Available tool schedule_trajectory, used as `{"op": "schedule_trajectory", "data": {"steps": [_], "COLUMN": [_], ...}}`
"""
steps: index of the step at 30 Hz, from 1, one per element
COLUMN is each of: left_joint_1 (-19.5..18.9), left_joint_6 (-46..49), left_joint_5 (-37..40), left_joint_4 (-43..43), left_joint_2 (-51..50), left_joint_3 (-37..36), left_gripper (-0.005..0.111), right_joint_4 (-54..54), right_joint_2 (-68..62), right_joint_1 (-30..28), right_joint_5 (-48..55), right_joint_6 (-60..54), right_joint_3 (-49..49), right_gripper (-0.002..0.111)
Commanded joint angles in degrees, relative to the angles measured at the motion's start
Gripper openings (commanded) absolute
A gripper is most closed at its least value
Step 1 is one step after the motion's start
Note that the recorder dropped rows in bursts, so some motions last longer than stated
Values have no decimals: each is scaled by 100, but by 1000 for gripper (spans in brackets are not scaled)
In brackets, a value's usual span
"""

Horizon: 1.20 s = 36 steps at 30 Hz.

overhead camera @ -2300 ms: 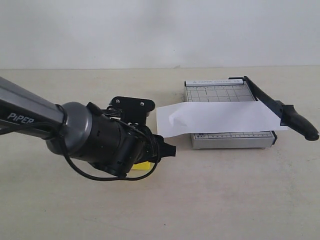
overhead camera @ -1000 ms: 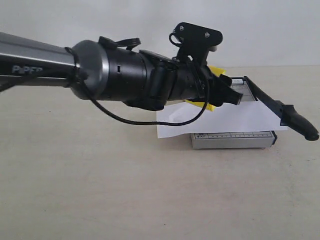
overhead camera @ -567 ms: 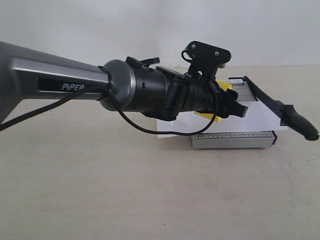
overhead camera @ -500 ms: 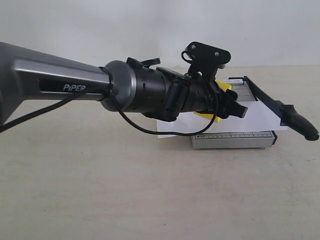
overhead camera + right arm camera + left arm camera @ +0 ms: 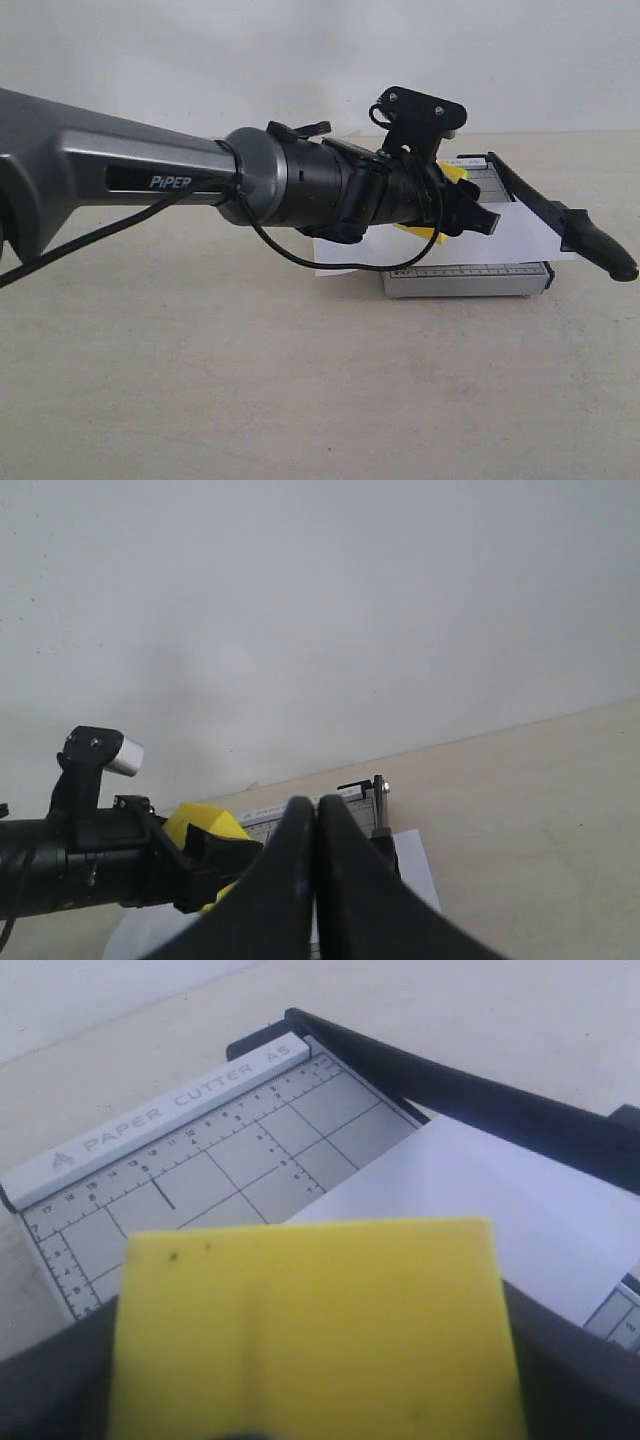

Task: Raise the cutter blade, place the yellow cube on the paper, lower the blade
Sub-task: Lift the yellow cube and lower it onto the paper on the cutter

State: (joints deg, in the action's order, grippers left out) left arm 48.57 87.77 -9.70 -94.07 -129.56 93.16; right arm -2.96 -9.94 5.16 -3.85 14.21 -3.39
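Left arm [image 5: 150, 180]: enters from 9 o'clock and reaches level toward 3 o'clock, its wrist over the paper's 9 o'clock end.
Left gripper [image 5: 470, 215]: clamped on the cube, jaws set wide around it. In the wrist view a dark finger [image 5: 50, 1380] flanks each side of the yellow face.
Cube [image 5: 455, 172]: held in the left gripper above the paper, over the board's 9 o'clock half. The gripper hides most of it in the exterior view. Its yellow face [image 5: 310, 1330] fills the near part of the wrist view. Cannot tell whether it touches the paper.
Paper [image 5: 525, 235]: white strip lying across the board. One end overhangs toward 9 o'clock, the other runs under the blade at 3 o'clock.
Blade [image 5: 545, 210]: along the board's 3 o'clock edge. Hinge at the 12 o'clock corner, handle jutting past the 3 o'clock edge. Cannot tell how far it is lifted.
Board [image 5: 465, 281]: grey, gridded, at 3 o'clock on the table [image 5: 300, 390]. Top rail reads "PAPER CUTTER A5" [image 5: 180, 1105].
Right gripper [image 5: 316, 880]: fingers pressed together, nothing between them. Seen only in its own wrist view, well apart from the trimmer.
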Motion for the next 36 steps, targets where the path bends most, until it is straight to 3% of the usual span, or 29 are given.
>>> {"op": "schedule_trajectory", "data": {"steps": [1,14,36], "left_joint_1": [15,15,15], "left_joint_6": [32,32,32], "left_joint_5": [57,270,360], "left_joint_4": [10,51,51], "left_joint_2": [-141,-490,-772], "left_joint_3": [206,778,816], "left_gripper": [4,4,5], "right_joint_4": [26,26,26], "right_joint_2": [11,11,11], "right_joint_1": [9,9,9], "right_joint_5": [-43,-43,-43], "right_joint_6": [3,3,3], "right_joint_3": [7,7,7], "right_gripper": [0,0,0]}}
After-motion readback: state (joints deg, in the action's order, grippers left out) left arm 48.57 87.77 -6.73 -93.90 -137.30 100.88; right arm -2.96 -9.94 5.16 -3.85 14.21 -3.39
